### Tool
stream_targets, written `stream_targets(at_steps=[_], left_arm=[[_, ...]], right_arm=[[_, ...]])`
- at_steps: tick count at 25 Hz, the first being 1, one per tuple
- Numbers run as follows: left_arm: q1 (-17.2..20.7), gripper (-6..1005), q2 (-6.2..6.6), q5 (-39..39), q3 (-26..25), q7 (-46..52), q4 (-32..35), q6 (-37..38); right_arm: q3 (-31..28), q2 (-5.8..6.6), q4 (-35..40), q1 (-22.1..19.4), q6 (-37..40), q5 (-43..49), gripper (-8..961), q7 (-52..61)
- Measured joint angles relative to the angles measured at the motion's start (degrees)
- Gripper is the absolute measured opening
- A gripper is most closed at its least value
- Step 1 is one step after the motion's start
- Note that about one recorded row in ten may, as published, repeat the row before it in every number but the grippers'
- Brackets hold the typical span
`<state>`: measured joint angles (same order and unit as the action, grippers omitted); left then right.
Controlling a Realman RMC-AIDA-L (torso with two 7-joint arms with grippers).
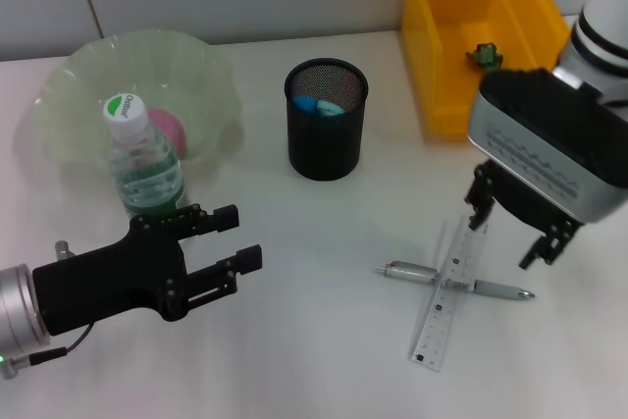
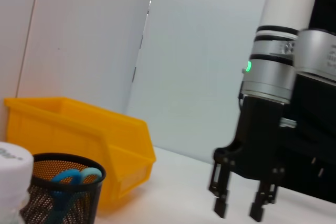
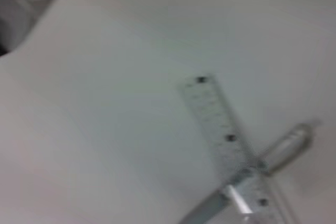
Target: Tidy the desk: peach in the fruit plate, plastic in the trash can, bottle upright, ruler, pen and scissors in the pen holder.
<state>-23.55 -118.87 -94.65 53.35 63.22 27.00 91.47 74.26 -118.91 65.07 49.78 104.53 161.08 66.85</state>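
The ruler point(image 1: 447, 293) lies on the white desk point(image 1: 324, 340) across the silver pen point(image 1: 459, 284); both also show in the right wrist view, ruler point(image 3: 224, 136) over pen point(image 3: 286, 146). My right gripper point(image 1: 512, 231) hangs open just above the ruler's far end, holding nothing. The bottle point(image 1: 145, 162) stands upright in front of the fruit plate point(image 1: 69, 85), which holds the pink peach point(image 1: 167, 130). My left gripper point(image 1: 235, 239) is open and empty, just right of the bottle. Blue scissors point(image 1: 319, 104) sit in the pen holder point(image 1: 326, 139). A small green piece of plastic point(image 1: 484, 54) lies in the trash can point(image 1: 437, 36).
The left wrist view shows the trash can point(image 2: 79, 135), the pen holder point(image 2: 58, 192) with the scissors point(image 2: 73, 178), the bottle's cap point(image 2: 10, 171) and my right gripper point(image 2: 239, 205) farther off. A wall runs behind the desk.
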Motion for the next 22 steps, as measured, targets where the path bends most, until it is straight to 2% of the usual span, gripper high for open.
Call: stream_targets(at_steps=[6, 22], left_arm=[[1.09, 590, 0.11, 0.12, -0.21, -0.28, 0.28, -0.22], [2.49, 590, -0.07, 1.60, -0.17, -1.52, -0.10, -0.16]], right_arm=[[0.16, 0.45, -0.96, 1.36, 0.35, -0.23, 630, -3.04], [2.83, -0.12, -4.06, -1.97, -11.52, 1.24, 629, -14.08]])
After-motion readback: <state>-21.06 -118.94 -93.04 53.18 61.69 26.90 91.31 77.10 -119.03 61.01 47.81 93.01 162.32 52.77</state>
